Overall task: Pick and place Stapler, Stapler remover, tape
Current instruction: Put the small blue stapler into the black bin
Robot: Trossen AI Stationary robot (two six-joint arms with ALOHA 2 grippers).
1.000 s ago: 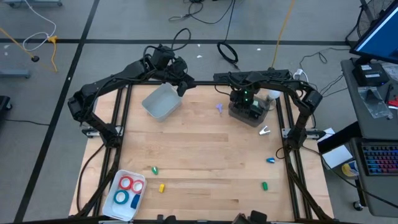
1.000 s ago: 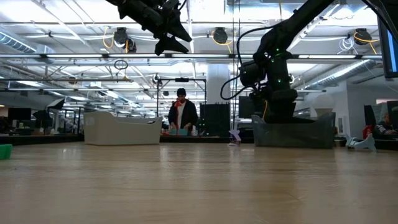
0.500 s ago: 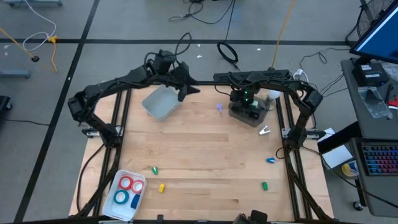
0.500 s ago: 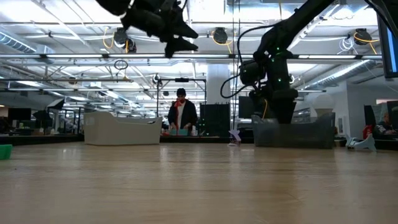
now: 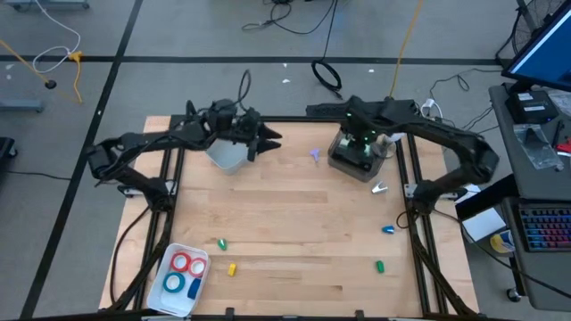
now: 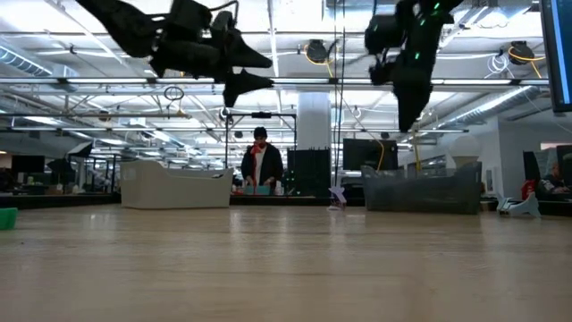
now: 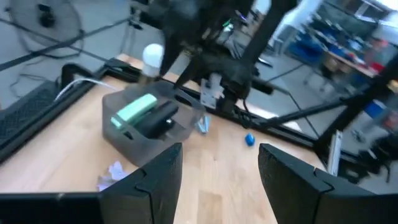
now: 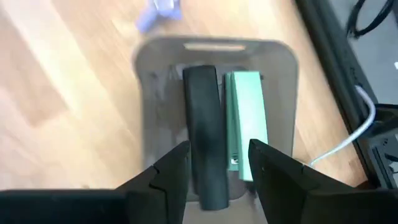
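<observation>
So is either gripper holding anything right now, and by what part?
Nothing is held. The right gripper hangs open and empty above the grey bin; the left gripper is open and empty too.

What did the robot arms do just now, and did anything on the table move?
The right gripper rose up out of the grey bin, leaving the black stapler and green stapler inside, fingers open and empty. The left gripper swung lower and sideways above the white bin, open and empty. The tape tray and small pieces stayed put.

Bright overhead light; blurred wrist views
</observation>
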